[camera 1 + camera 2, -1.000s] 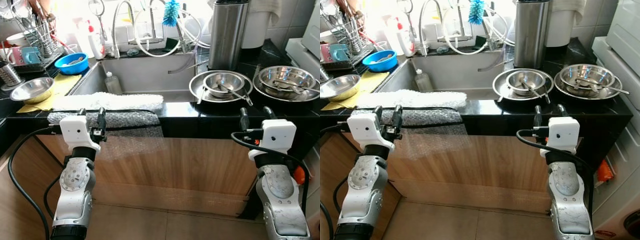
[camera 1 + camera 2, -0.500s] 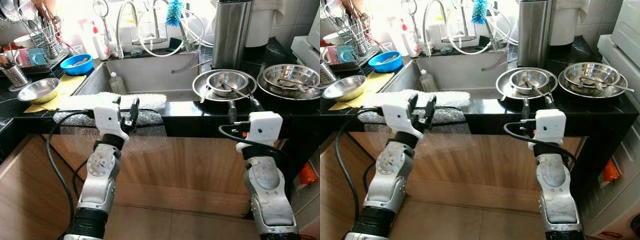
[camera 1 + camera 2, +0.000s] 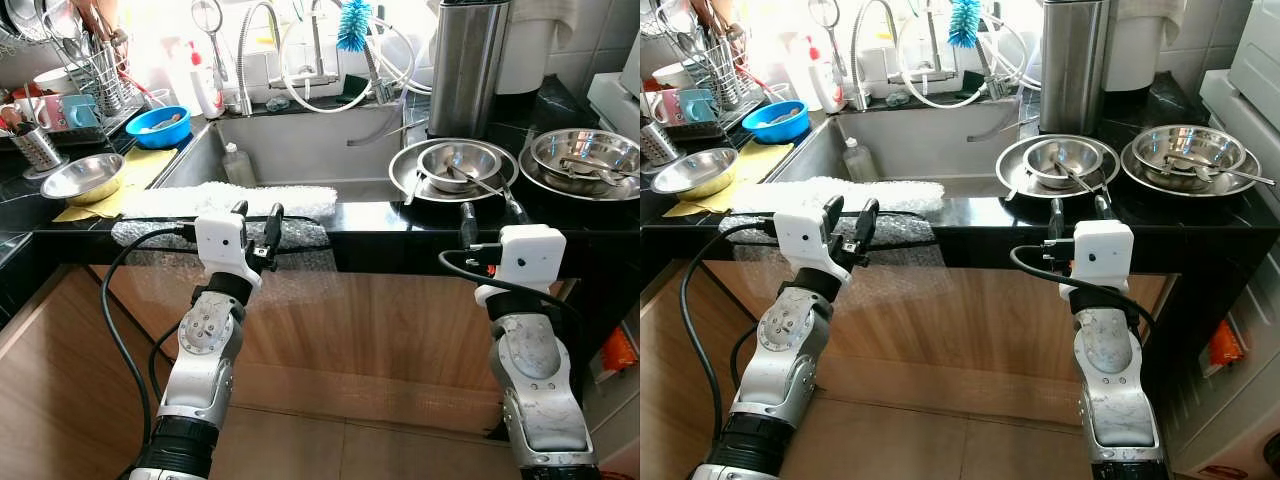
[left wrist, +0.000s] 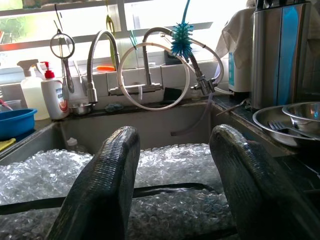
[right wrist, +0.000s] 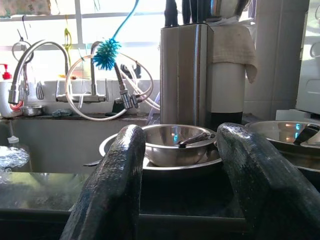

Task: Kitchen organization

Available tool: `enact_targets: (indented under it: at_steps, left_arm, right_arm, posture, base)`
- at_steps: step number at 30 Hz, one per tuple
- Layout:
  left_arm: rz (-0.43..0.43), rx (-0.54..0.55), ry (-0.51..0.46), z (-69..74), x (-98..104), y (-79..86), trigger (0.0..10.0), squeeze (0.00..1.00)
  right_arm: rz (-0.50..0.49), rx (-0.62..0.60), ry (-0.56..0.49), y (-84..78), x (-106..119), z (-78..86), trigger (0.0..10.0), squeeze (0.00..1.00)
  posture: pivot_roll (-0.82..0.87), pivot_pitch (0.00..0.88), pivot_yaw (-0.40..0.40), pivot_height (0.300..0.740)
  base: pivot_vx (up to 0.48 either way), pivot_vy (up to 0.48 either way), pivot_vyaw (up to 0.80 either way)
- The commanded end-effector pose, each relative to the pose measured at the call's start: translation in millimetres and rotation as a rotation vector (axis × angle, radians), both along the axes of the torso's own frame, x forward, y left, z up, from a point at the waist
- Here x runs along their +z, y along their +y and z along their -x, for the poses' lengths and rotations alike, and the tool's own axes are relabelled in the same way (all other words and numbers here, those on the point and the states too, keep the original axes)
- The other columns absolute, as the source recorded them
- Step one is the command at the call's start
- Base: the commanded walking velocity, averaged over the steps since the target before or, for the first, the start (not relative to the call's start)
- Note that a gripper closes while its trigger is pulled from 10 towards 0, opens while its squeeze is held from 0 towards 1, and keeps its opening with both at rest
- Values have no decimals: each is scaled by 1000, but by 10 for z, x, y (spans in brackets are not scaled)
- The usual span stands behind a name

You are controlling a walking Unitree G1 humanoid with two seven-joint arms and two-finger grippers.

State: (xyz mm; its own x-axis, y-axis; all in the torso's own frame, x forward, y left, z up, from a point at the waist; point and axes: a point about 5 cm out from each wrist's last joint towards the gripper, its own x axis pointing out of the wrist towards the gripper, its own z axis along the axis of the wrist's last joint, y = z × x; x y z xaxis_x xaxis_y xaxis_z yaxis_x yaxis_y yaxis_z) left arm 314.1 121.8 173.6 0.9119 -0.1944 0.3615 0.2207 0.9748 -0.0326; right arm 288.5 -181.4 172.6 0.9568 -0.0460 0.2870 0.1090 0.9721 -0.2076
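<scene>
claws apart: left claw (image 3: 256, 218) by bubble wrap (image 3: 215, 203), right claw (image 3: 483, 214) facing steel bowl (image 3: 457, 165).

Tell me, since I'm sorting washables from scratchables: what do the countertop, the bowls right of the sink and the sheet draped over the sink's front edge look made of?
Countertop: apparently polished black stone; it mirrors the window light.
Bowls: seemingly stainless steel; shiny silver, reflective.
Sheet: clear plastic bubble wrap; air pockets visible.
</scene>
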Motion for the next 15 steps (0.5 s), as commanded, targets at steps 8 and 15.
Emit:
enact_targets:
  at_steps: [8, 15]
  left_arm:
    - [-53, 155, 165, 121, -482, 576, 10000, 0]
    - [-81, 222, 204, 170, -595, 760, 10000, 0]
  right_arm:
    - [12, 14, -4, 11, 31, -95, 10000, 0]
    - [12, 9, 12, 2, -30, -129, 10000, 0]
  posture:
    - [-60, 0, 114, 740]
    - [-63, 0, 131, 740]
  base:
    - [0, 0, 0]
    - [0, 0, 0]
